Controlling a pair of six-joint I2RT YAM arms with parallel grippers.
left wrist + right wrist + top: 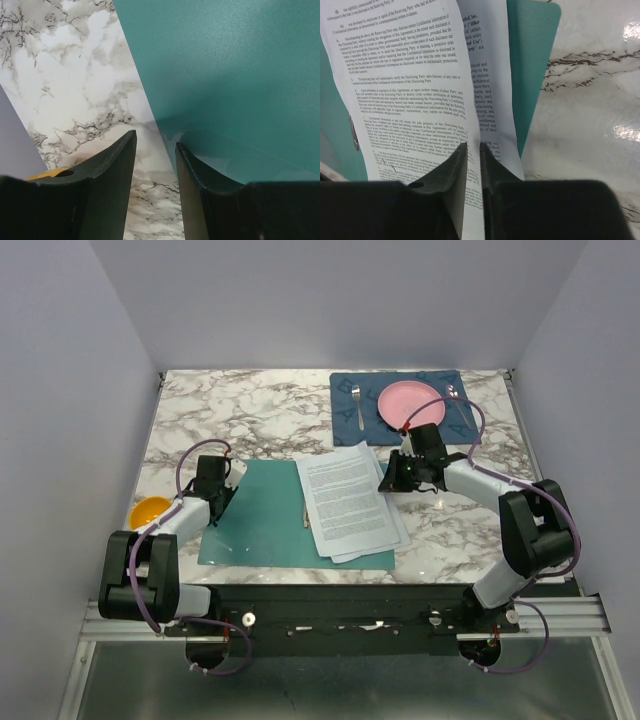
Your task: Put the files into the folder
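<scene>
Partly done: white printed paper sheets (350,502) fanned on right half of teal-green flat folder (258,520), near edge of marble table (250,410); right gripper (474,146) narrow, opening at top sheet's edge; left gripper (155,139) half-wide astride folder's left edge; squaring pending.

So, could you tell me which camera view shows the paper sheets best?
The right wrist view: the paper sheets fill it, text readable, one edge between the right gripper's fingers. The top view shows the whole stack on the teal folder. The left wrist view shows none.
</scene>
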